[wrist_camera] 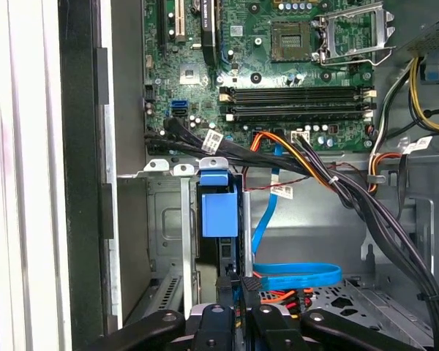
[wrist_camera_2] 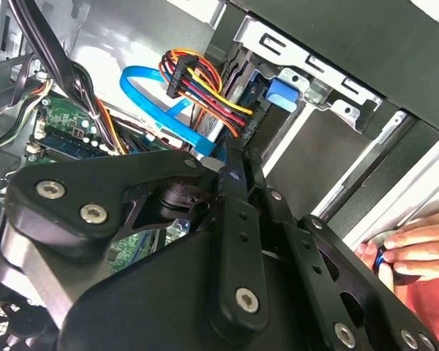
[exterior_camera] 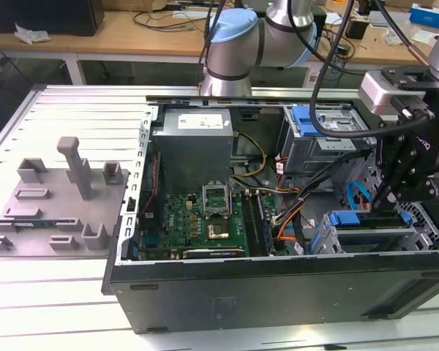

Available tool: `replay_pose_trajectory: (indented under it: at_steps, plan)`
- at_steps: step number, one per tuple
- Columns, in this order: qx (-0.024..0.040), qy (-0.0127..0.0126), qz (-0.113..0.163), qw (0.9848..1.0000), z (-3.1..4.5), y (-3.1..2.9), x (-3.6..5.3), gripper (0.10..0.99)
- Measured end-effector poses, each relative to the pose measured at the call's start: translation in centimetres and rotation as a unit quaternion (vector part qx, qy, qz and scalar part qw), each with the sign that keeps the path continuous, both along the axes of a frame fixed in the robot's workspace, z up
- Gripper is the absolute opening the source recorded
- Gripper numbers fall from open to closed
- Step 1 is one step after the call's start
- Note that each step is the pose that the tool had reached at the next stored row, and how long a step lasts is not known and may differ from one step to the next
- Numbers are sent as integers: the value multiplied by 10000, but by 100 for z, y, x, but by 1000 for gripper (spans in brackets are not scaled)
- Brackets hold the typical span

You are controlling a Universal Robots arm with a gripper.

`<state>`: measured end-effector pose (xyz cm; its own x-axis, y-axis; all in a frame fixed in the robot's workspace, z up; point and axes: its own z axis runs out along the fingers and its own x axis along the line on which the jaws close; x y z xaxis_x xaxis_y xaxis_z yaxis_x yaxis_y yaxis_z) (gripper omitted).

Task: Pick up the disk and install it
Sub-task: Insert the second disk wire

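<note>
Arm reaches in from the exterior view's right, wrist bent down over the open PC case [exterior_camera: 278, 292], black gripper [exterior_camera: 406, 191] low at the drive bay [exterior_camera: 366, 235] by the case's front corner. In first wrist view the gripper [wrist_camera: 238, 292] has fingers nearly closed, pinching the edge of the disk [wrist_camera: 225, 252], which sits upright in the bay slot, blue bracket [wrist_camera: 218, 208] up top. Blue SATA cable [wrist_camera: 296, 276] loops just beside. A person's hand [wrist_camera_2: 417, 245] rests at the case edge in second wrist view.

Disk [exterior_camera: 369, 223] in bay at exterior view's right; motherboard [exterior_camera: 205, 219] left of it.
</note>
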<state>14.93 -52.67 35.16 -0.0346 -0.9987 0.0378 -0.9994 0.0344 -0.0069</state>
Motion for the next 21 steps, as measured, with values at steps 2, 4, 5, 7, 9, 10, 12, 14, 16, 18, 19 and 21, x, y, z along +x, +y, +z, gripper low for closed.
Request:
replay_pose_trajectory:
  at_steps: [2, 4, 5, 7, 9, 10, 12, 14, 16, 18, 19, 21]
  plan:
    - [0, 0, 0, 10000, -8, 0, 1, 161]
    - [0, 0, 0, 10000, -16, 0, 1, 161]
    - [-1, 0, 0, 10000, -23, 0, 1, 161]
    - [-1, 0, 1, 10000, -29, 0, 1, 161]
    - [0, 0, 1, 10000, -41, 0, 1, 161]
    - [-1, 0, 0, 10000, -47, 0, 1, 161]
    - [-1, 0, 0, 10000, -55, 0, 1, 161]
    - [-2, 0, 1, 10000, -62, 0, 1, 161]
    - [-2, 0, 4, 10000, -69, 0, 1, 161]
    - [-1, 0, 6, 10000, -76, 0, 1, 161]
    - [-1, 1, 9, 10000, -80, 0, 1, 161]
    - [-1, 4, 15, 10000, -91, -1, 1, 161]
